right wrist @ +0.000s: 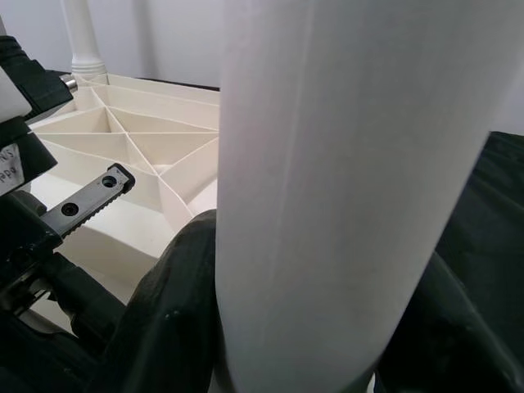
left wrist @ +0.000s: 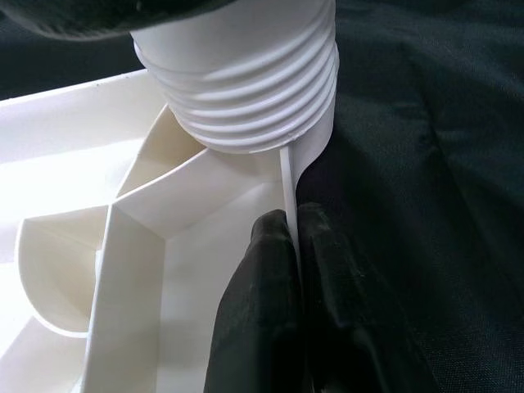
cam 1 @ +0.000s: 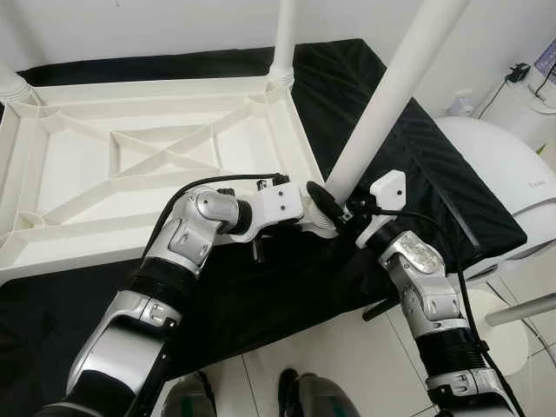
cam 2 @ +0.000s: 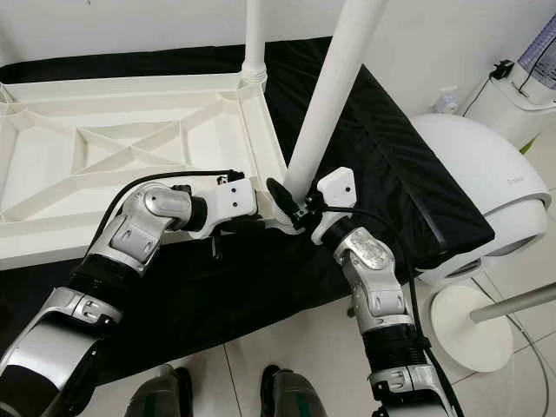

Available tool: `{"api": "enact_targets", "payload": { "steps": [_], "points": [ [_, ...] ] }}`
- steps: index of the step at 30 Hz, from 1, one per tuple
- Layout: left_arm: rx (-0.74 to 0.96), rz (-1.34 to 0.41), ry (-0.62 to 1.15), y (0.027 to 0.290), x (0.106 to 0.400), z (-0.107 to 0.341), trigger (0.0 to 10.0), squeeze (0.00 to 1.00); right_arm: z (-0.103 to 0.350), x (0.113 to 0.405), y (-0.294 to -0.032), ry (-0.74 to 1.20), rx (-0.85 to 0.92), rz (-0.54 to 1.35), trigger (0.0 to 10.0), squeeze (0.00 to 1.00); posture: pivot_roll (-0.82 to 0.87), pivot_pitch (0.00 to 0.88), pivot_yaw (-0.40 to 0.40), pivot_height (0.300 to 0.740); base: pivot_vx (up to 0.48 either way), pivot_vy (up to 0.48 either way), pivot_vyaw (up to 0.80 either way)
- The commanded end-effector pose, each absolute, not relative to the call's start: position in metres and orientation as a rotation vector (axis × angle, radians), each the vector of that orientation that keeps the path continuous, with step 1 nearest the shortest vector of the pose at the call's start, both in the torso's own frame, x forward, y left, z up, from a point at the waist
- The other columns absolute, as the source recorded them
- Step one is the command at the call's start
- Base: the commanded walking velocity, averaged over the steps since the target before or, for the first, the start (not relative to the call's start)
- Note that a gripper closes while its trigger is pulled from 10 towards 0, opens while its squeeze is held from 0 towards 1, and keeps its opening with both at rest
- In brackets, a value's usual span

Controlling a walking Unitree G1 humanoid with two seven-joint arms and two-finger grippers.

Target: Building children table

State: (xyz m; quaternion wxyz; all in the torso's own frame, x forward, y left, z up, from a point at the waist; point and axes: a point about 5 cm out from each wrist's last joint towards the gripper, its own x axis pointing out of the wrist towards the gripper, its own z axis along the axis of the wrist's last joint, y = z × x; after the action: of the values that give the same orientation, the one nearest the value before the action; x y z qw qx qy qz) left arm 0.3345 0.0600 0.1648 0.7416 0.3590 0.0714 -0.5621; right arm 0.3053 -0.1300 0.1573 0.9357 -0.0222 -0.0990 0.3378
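Note:
The white table top [cam 1: 130,165] lies upside down on a black cloth, its ribs facing up. One white leg [cam 1: 282,43] stands at its far right corner. Another leg base [cam 1: 13,87] is at the far left corner. My right gripper [cam 1: 347,210] is shut on a third white leg [cam 1: 391,95], which leans over the near right corner. In the right wrist view black fingers [right wrist: 172,311] press against both sides of this leg [right wrist: 327,180]. My left gripper [left wrist: 288,262] is shut on the table top's thin rim [left wrist: 288,176], just beside the leg's threaded end [left wrist: 246,82].
The black cloth [cam 1: 417,156] covers a low platform. A rounded white object [cam 1: 512,174] and a separate round base [cam 2: 469,330] stand to the right. My feet [cam 1: 295,395] are on the tiled floor [cam 1: 365,365] at the platform's near edge.

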Motion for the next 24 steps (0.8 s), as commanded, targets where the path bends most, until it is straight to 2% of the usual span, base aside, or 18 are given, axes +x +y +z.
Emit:
{"api": "enact_targets", "payload": {
  "steps": [1,10,24],
  "points": [
    [0.830,-0.987,0.129,0.073,0.344,0.158,10.0,0.00,0.123,0.301,-0.139,-0.031,-0.043,0.667,10.0,0.00,-0.01,0.142,-0.058,0.740,0.000,0.000,0.00],
    [0.831,-0.991,0.127,0.072,0.345,0.158,10.0,0.00,0.119,0.306,-0.154,-0.005,-0.042,0.567,10.0,0.00,-0.01,0.141,-0.051,0.740,0.000,0.000,0.00],
    [0.836,-0.995,0.127,0.072,0.344,0.158,10.0,0.00,0.116,0.302,-0.149,-0.005,-0.062,0.589,10.0,0.00,-0.01,0.141,-0.048,0.740,0.000,0.000,0.00]
  ]
}}
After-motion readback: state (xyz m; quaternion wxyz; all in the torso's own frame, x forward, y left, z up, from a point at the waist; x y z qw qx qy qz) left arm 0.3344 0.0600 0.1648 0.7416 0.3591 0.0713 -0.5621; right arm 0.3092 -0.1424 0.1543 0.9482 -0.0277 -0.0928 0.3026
